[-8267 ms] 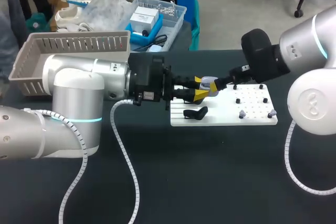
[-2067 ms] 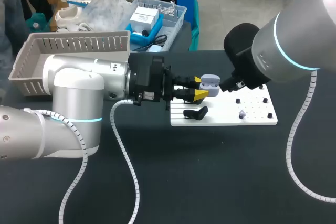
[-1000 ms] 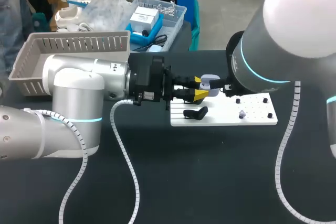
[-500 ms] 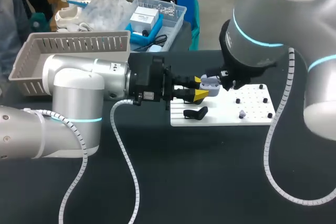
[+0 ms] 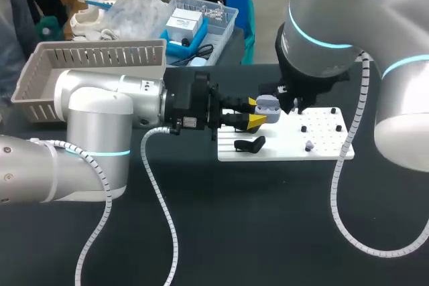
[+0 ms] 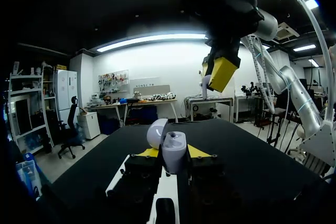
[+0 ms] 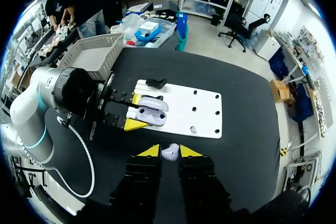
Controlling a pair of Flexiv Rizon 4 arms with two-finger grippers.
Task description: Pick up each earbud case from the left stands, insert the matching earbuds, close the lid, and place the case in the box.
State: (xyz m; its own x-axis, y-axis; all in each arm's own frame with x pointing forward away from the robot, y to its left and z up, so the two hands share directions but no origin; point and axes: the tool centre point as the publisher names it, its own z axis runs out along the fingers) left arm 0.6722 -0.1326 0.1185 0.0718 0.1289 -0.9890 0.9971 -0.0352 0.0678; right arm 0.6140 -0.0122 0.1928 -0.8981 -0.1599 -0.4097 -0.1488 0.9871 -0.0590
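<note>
The right arm has swung up and round since the earlier frames. Its gripper [image 7: 169, 150], which then reached in low from the right toward the case, now hangs a little above and to the right of the case and points down at the table [image 5: 268, 219]. The left arm has not moved.

The left gripper [image 5: 258, 112] is closed on the pale earbud case [image 6: 174, 153], with one yellow tip on each side. It holds the case clear of the table, over the left end of the white board [image 5: 325, 147]. The case lid [image 6: 156, 132] stands open.

The right gripper's fingers are drawn close together, and they pinch a small white earbud [image 7: 168, 153] between their tips, just to the right of the open case and a little above it.

The board lies near the middle of the table. A black stand [image 5: 249, 144] sits at its left end, and another earbud [image 5: 309, 145] rests on a peg toward its right, near edge. A grey slatted basket [image 5: 87, 65] sits at the table's far left corner.
</note>
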